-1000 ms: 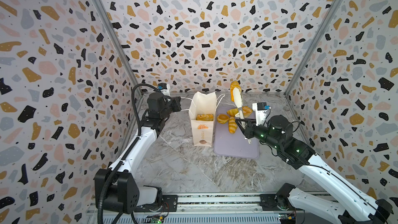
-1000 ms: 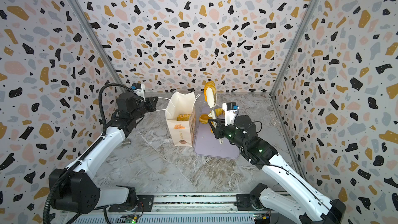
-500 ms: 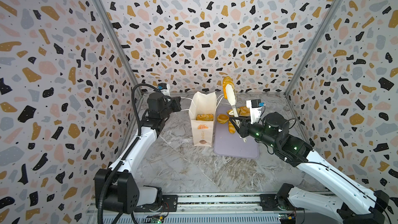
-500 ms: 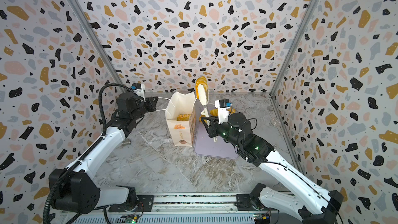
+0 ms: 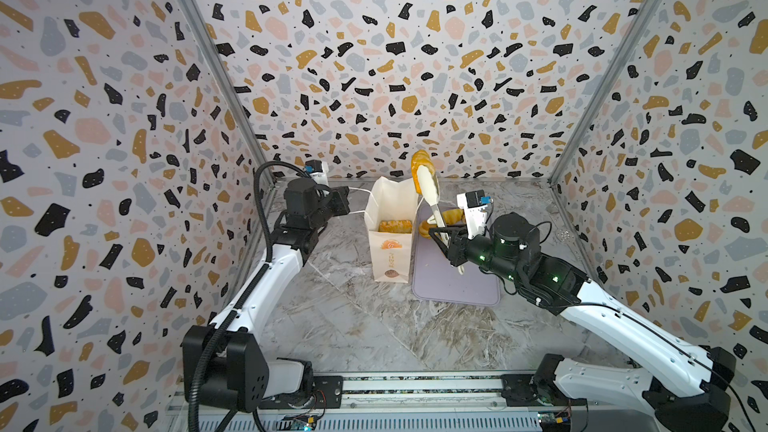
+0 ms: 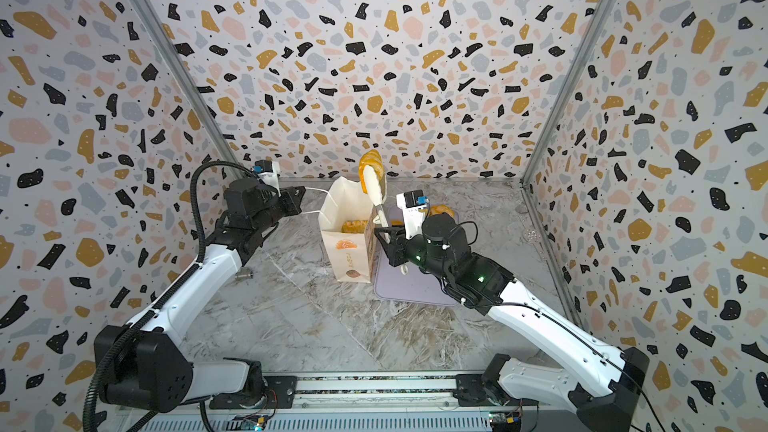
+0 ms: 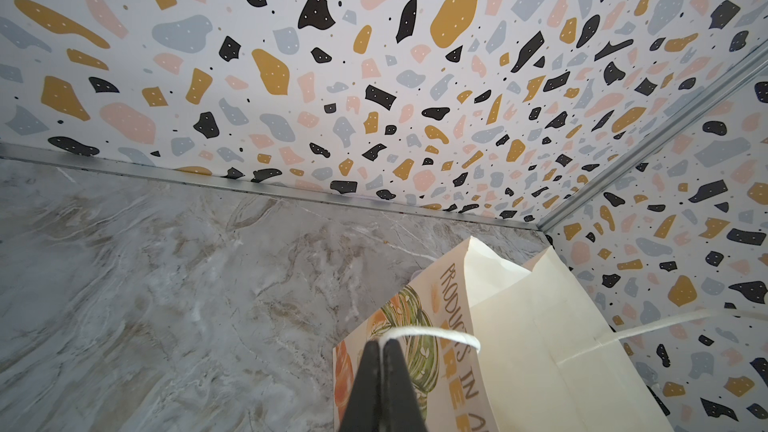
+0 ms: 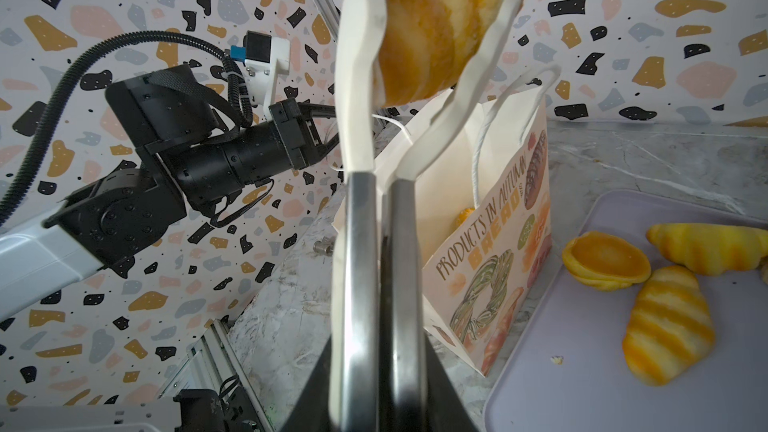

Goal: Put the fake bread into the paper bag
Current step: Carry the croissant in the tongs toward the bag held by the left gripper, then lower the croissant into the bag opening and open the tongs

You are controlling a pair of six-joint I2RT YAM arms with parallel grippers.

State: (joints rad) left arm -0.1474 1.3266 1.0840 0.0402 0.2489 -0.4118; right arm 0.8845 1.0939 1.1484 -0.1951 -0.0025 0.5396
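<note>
The right fingers (image 8: 446,405) are clamped on tongs (image 5: 435,209) pinching a striped roll (image 8: 440,27) above the paper bag (image 5: 390,259), whose string handle (image 7: 432,332) the left fingers (image 7: 365,388) grip. Glossy and probably light but slippery, the roll is best held across its middle.

Paper bag (image 5: 390,243) (image 8: 490,243): cream-white, upright, mouth open. Orange bread print + small brown mark on front, bread pics and "PRODUCTS IN AUTUMN" on the side. It stands right beside the lilac tray (image 5: 457,288).

One string handle (image 7: 432,334) is pulled taut sideways; the other stands up loose.

Held roll (image 5: 419,164) (image 8: 444,22): golden w/ paler stripes, near vertical, pinched in white tongs (image 5: 430,193) above the bag mouth.

Pastry (image 5: 395,226) is inside the bag, prob. the plaited one; view is too small to be sure.

On the tray's far end, bunched together: round bun (image 8: 606,261), striped roll (image 8: 669,326), second striped roll (image 8: 710,247).
</note>
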